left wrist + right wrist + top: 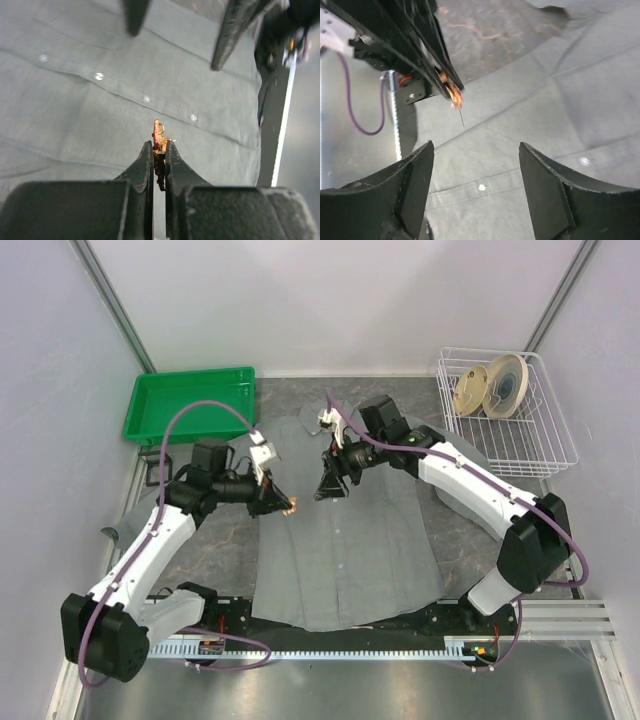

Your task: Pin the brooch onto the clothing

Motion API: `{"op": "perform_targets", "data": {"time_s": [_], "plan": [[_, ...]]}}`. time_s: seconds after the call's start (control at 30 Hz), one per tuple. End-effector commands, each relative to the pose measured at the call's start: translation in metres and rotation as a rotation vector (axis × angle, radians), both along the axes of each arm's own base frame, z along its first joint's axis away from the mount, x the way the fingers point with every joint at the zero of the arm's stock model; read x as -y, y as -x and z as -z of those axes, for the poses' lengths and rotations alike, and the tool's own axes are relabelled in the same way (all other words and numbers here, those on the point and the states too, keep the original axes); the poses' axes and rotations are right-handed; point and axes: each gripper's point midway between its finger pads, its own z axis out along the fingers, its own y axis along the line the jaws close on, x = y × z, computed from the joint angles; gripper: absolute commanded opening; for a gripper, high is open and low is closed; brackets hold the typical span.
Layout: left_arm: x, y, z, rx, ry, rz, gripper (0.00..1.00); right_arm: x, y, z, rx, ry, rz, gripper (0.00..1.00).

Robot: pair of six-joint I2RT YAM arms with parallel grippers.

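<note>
Left tool pressed together on the brooch, held above the shirt and clear of the cloth. Right tool spread and empty, hovering over the shirt just opposite. Shirt lies flat on the desk.

Step in hand: brooch gripped, not yet pinned. Next move — pass the brooch to the right tool in the air.

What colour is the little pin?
The pin is orange-red with gold glints, clearest in the left wrist view.
</note>
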Motion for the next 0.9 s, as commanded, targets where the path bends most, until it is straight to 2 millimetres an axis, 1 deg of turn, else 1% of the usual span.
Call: {"op": "perform_targets", "data": {"time_s": [0.0, 0.03, 0.07, 0.1, 0.13, 0.17, 0.2, 0.23, 0.27, 0.3, 0.33, 0.37, 0.4, 0.43, 0.47, 0.5, 0.53, 0.6, 0.67, 0.7, 0.77, 0.8, 0.83, 0.87], "plan": [[-0.007, -0.038, -0.041, -0.266, 0.312, -0.282, 0.02, 0.012, -0.048, -0.004, 0.137, 0.030, 0.150, 0.78], [-0.015, -0.051, -0.058, -0.292, 0.405, -0.356, 0.02, 0.017, -0.060, 0.003, 0.166, 0.072, 0.202, 0.78], [-0.020, -0.051, -0.047, -0.347, 0.429, -0.407, 0.02, 0.020, -0.066, 0.009, 0.182, 0.095, 0.220, 0.77], [-0.023, -0.055, -0.048, -0.354, 0.461, -0.443, 0.02, 0.022, -0.073, 0.019, 0.193, 0.130, 0.235, 0.77], [-0.027, -0.057, -0.052, -0.392, 0.506, -0.492, 0.02, 0.023, -0.080, 0.024, 0.213, 0.151, 0.250, 0.76], [-0.030, -0.063, -0.045, -0.394, 0.525, -0.540, 0.02, 0.027, -0.090, 0.030, 0.235, 0.188, 0.285, 0.75], [-0.032, -0.064, -0.041, -0.411, 0.537, -0.564, 0.02, 0.028, -0.096, 0.042, 0.230, 0.218, 0.297, 0.73], [-0.036, -0.066, -0.031, -0.478, 0.557, -0.615, 0.02, 0.027, -0.101, 0.045, 0.237, 0.228, 0.302, 0.72], [-0.037, -0.068, -0.033, -0.473, 0.581, -0.616, 0.02, 0.026, -0.105, 0.047, 0.240, 0.236, 0.310, 0.71], [-0.039, -0.070, -0.030, -0.497, 0.599, -0.631, 0.02, 0.023, -0.106, 0.051, 0.225, 0.234, 0.304, 0.71], [-0.040, -0.067, -0.021, -0.580, 0.622, -0.656, 0.02, 0.016, -0.106, 0.043, 0.224, 0.194, 0.296, 0.72], [-0.040, -0.070, -0.026, -0.562, 0.659, -0.641, 0.02, 0.008, -0.099, 0.035, 0.205, 0.136, 0.252, 0.72], [-0.040, -0.070, -0.025, -0.584, 0.680, -0.641, 0.02, 0.003, -0.092, 0.023, 0.210, 0.083, 0.228, 0.72], [-0.038, -0.067, -0.024, -0.612, 0.686, -0.628, 0.02, -0.001, -0.089, 0.019, 0.227, 0.029, 0.208, 0.73], [-0.038, -0.067, -0.025, -0.609, 0.684, -0.624, 0.02, -0.002, -0.084, 0.014, 0.241, -0.002, 0.186, 0.75], [-0.038, -0.067, -0.025, -0.601, 0.681, -0.621, 0.02, -0.004, -0.074, 0.002, 0.260, -0.046, 0.146, 0.75], [-0.038, -0.067, -0.029, -0.570, 0.672, -0.609, 0.02, -0.002, -0.070, 0.004, 0.276, -0.055, 0.125, 0.76], [-0.039, -0.065, -0.032, -0.552, 0.664, -0.602, 0.02, -0.001, -0.060, -0.004, 0.322, -0.079, 0.076, 0.78], [-0.038, -0.063, -0.034, -0.553, 0.666, -0.597, 0.02, -0.003, -0.054, -0.006, 0.338, -0.094, 0.051, 0.82], [-0.038, -0.062, -0.035, -0.553, 0.667, -0.593, 0.02, -0.007, -0.047, -0.010, 0.365, -0.100, 0.029, 0.86], [-0.037, -0.060, -0.035, -0.561, 0.667, -0.584, 0.02, -0.012, -0.041, -0.011, 0.409, -0.090, 0.012, 0.91], [-0.037, -0.059, -0.036, -0.562, 0.666, -0.580, 0.02, -0.020, -0.031, -0.014, 0.464, -0.087, -0.018, 0.91], [-0.036, -0.058, -0.038, -0.562, 0.666, -0.571, 0.02, -0.022, -0.034, -0.011, 0.508, -0.057, 0.001, 0.91], [-0.036, -0.057, -0.039, -0.561, 0.666, -0.565, 0.02, -0.031, -0.024, -0.010, 0.543, -0.046, -0.021, 0.90]]}}
